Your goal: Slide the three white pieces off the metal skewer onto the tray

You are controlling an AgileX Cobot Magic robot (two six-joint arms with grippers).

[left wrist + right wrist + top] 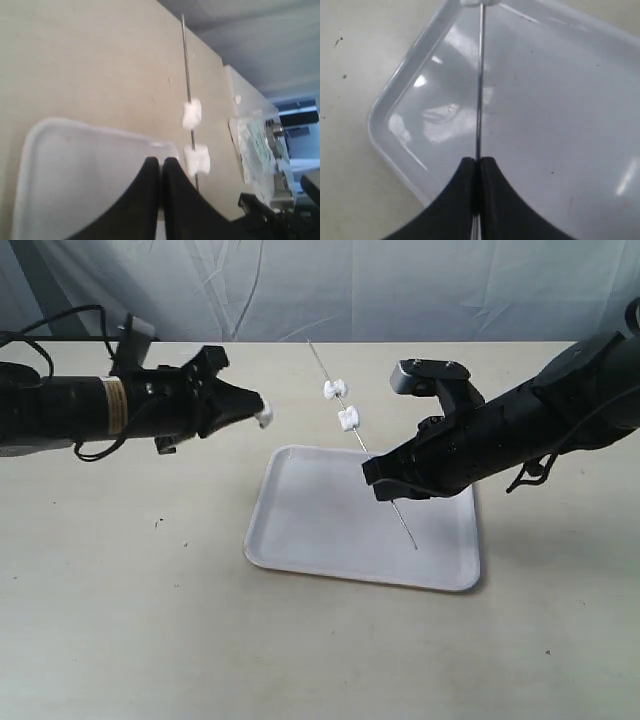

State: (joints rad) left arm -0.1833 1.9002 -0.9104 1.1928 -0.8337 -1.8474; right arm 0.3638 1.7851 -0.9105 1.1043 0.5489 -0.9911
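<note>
- The tray (pixel 320 530) lies on the tan table (pixel 140 630).
- Over it the right claw (pixel 378 480) pinches the metal skewer (pixel 405 528), which slants up.
- The left claw (pixel 255 408) points sideways, closed on one white piece (pixel 264 419).
- High on the skewer sit two white pieces (pixel 334 390).
- Pale cloth (pixel 400 290) hangs behind.

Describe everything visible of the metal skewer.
The metal skewer is a thin, straight grey rod, tilted above the tray. The right gripper is shut on its lower part; below it the bare tip points at the tray, contact unclear. The upper white piece and the lower white piece are threaded on its upper half, apart, with a bare end beyond.
</note>
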